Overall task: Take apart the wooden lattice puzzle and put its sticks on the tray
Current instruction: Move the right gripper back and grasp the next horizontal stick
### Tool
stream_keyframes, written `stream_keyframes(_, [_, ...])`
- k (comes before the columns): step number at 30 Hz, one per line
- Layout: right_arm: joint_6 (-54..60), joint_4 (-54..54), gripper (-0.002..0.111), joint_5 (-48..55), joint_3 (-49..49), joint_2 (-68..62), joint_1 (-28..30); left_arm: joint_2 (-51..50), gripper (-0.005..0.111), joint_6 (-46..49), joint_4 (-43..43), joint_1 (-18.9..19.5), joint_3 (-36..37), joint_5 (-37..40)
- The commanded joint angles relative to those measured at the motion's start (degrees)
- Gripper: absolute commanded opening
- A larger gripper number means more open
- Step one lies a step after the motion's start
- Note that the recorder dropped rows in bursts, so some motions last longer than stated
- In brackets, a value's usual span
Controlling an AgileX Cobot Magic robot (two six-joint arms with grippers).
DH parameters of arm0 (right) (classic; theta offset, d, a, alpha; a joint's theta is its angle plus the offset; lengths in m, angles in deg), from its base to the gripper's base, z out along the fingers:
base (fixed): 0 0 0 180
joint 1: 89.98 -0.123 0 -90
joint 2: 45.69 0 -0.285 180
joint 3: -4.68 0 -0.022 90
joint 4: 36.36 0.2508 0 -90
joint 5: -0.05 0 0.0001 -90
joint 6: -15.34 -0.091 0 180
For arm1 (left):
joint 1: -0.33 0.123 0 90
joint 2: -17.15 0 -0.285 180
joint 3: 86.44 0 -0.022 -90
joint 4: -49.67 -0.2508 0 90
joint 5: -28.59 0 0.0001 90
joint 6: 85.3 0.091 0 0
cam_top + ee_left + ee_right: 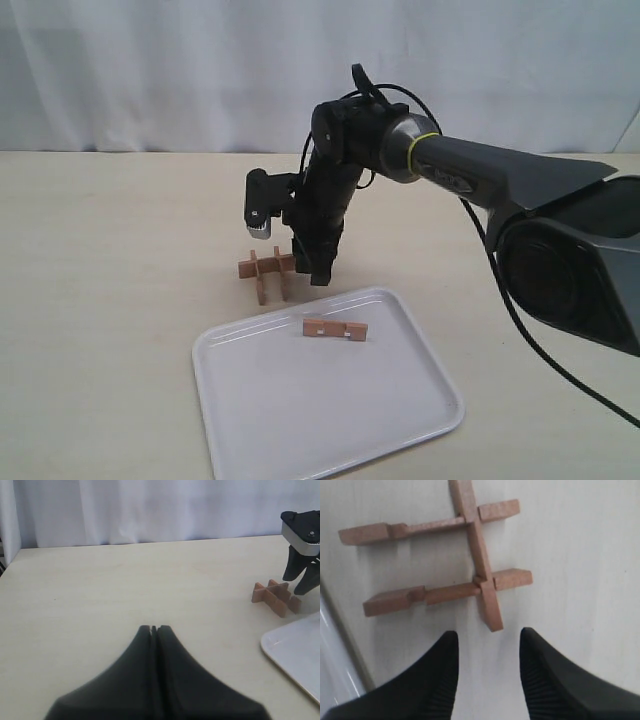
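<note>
White curtain [150, 70] behind, pale table [100, 300] in front; a white tray [250, 420] lies at the table's 6 o'clock; the right end effector [318, 272] hangs spread and empty just over the wooden lattice puzzle [268, 270]; the left end effector [154, 629] is pressed together, well apart; the puzzle, three sticks [475, 555] interlocked, sits on the table at the tray's 11 o'clock; one loose stick [335, 329] lies on the tray.

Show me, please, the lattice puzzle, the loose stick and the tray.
lattice puzzle [258, 268]: exterior view, on a stick crossing.
loose stick [335, 329]: exterior view, on its middle.
tray [320, 415]: exterior view, on its bare floor.
</note>
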Motion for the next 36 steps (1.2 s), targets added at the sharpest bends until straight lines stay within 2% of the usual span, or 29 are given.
stream_keyframes(1, [0.69,2.75,0.038,-2.72,0.72,0.21,0.15,0.03,0.0,-0.16,0.0,-0.32,0.1,-0.82])
stream_keyframes(10, [0.69,3.33,0.037,-2.36,0.72,-0.83,0.15,0.03,0.0,-0.16,0.0,-0.32,0.1,-0.82])
stream_keyframes(12, [0.69,3.33,0.025,-2.36,0.72,-0.92,0.15,0.03,0.0,-0.16,0.0,-0.32,0.1,-0.82])
stream_keyframes(14, [0.69,3.33,0.006,-1.98,0.72,-0.92,0.15,0.03,0.0,-0.16,0.0,-0.32,0.1,-0.82])
stream_keyframes(15, [0.57,3.33,0.004,-1.13,0.72,-0.92,0.15,0.03,0.0,-0.16,0.0,-0.32,0.1,-0.82])
stream_keyframes(36, [0.32,2.66,0.004,1.85,0.6,0.55,0.15,0.03,0.0,-0.16,0.0,-0.32,0.1,-0.82])
